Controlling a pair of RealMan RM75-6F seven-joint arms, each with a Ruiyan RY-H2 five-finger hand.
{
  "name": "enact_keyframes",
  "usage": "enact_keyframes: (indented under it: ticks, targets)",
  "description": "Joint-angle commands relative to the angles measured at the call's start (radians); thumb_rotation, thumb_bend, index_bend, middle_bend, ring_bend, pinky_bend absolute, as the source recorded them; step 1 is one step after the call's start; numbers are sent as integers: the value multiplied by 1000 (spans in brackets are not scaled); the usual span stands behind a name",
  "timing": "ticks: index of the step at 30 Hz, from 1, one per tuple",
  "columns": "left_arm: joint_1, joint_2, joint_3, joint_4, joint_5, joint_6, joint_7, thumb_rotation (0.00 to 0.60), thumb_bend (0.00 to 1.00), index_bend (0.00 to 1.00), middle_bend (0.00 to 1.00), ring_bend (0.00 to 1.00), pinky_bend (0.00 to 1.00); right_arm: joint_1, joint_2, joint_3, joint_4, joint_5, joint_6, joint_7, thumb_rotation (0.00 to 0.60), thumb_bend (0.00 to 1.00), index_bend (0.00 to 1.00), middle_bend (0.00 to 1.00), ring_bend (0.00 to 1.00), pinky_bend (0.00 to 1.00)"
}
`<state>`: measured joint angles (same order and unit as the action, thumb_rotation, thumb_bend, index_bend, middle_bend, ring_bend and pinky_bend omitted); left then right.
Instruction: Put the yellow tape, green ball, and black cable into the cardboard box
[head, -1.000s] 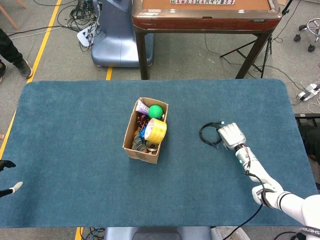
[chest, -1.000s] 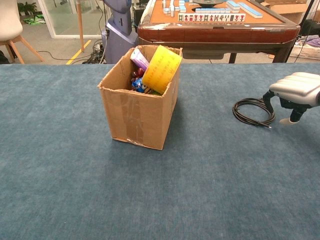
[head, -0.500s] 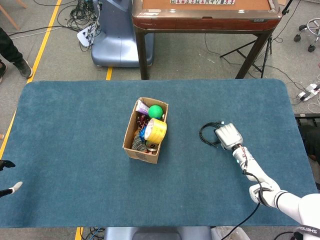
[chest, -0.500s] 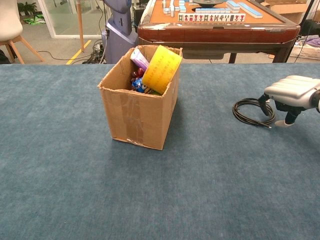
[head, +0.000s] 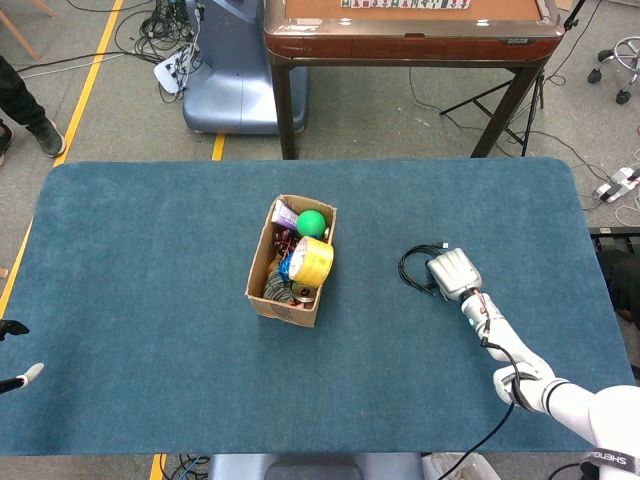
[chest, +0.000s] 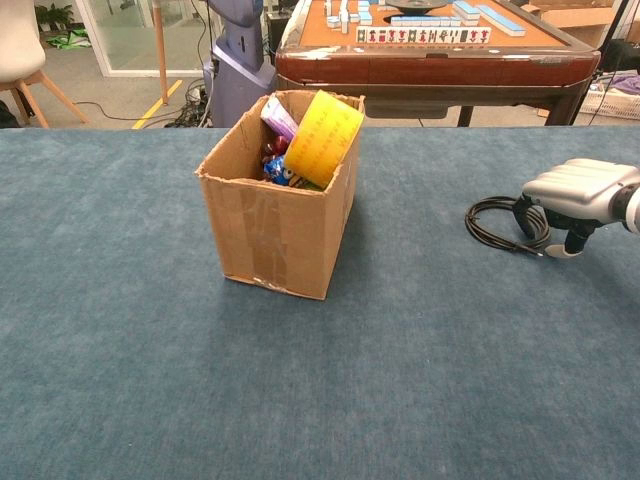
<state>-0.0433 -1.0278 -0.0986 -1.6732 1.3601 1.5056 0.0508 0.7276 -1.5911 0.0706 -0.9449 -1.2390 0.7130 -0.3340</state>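
The cardboard box (head: 272, 290) (chest: 275, 225) stands mid-table. The green ball (head: 312, 222) lies in its far end, hidden in the chest view. The yellow tape (head: 313, 260) (chest: 322, 138) leans on the box's right wall, sticking above the rim. A coiled black cable (head: 415, 268) (chest: 497, 222) lies flat on the cloth to the right of the box. My right hand (head: 453, 273) (chest: 580, 192) hovers palm down over the coil's right edge, fingers reaching down inside the loop and thumb outside it. Only the fingertips of my left hand (head: 14, 352) show, spread apart at the table's left edge.
The box also holds a purple packet (head: 284, 214) and other small colourful items. The blue table cloth (head: 150, 260) stretches bare on both sides of the box. Behind the table stand a mahjong table (head: 410, 30) and a blue robot base (head: 235, 70).
My right hand has slid left and lowered, from beside the cable to over its right edge. The cable, box and left hand have stayed put.
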Motion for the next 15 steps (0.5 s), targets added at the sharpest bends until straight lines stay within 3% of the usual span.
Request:
enact_keyframes:
  ticks: [1,15]
  targets:
    - [0,0,0,0,0,0,0,600,65,427,432,407,625,1,-1,0,1,0,-1,1,600,365,488,1000,1000,1000]
    - [1,2,0,-3,1,2,0,600,65,427,432,407,624,2,-6,5,6,9,-10,1,600,541,610,1000,1000,1000]
